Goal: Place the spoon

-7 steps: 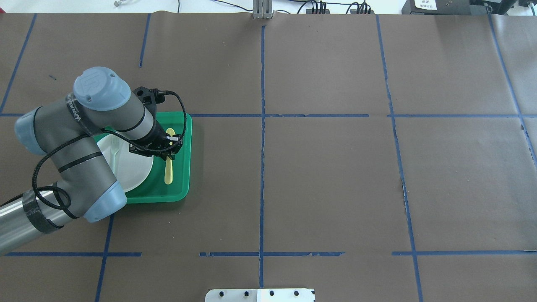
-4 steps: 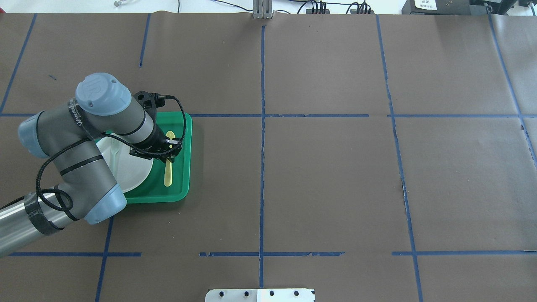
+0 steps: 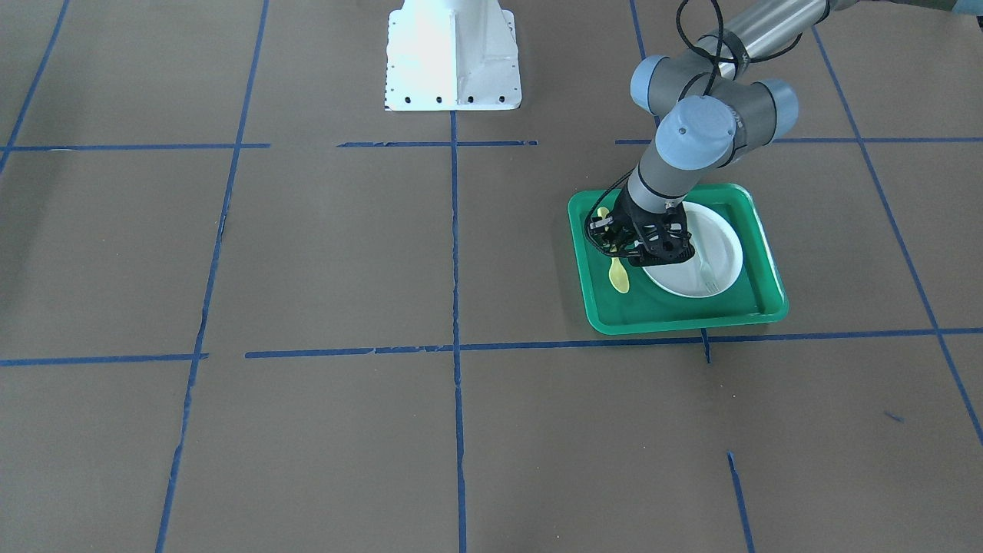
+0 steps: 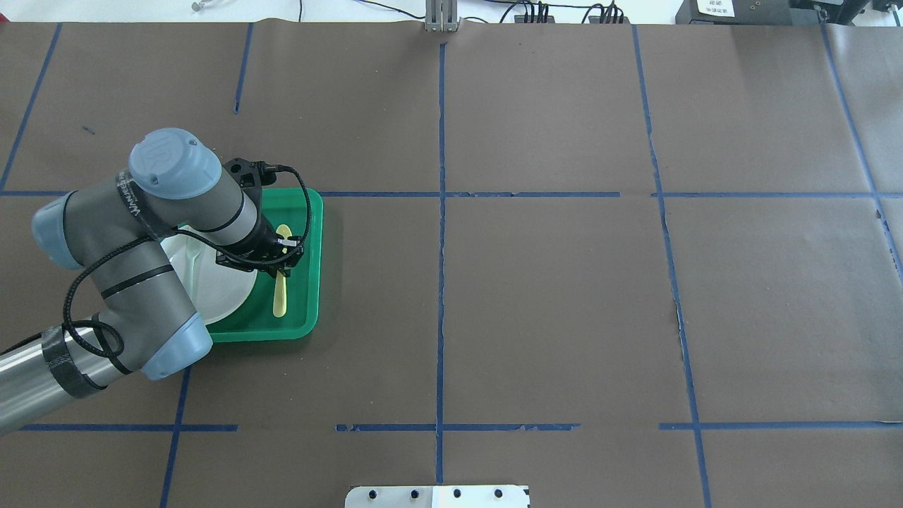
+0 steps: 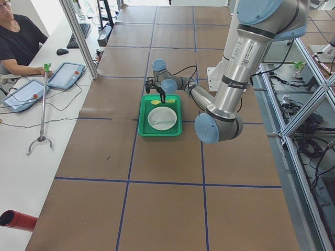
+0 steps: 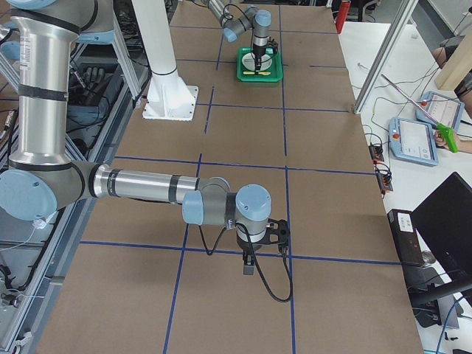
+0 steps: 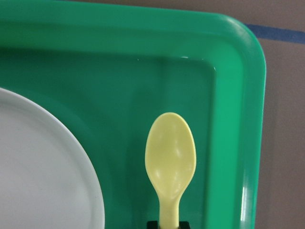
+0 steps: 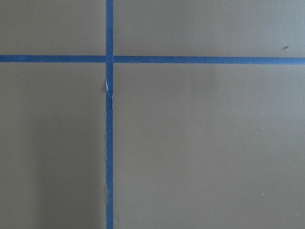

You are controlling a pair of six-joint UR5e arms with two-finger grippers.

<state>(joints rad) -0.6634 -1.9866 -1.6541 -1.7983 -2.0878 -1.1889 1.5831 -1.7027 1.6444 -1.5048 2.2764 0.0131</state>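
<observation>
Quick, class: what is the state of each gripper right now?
Left gripper: closed on the spoon, gripping its handle.
Right gripper: wide open and empty, above the table.

On your bench (image 4: pixel 564 296), the tray (image 4: pixel 314 268) sits at the robot's left; inside it, the fork (image 3: pixel 706 276) lies on the plate (image 4: pixel 229 286), and the spoon (image 4: pixel 280 300) is just beside the plate.

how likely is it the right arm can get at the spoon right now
Probably not: the right gripper hangs far across the table from the tray, and the left gripper seems clamped on the spoon.
</observation>
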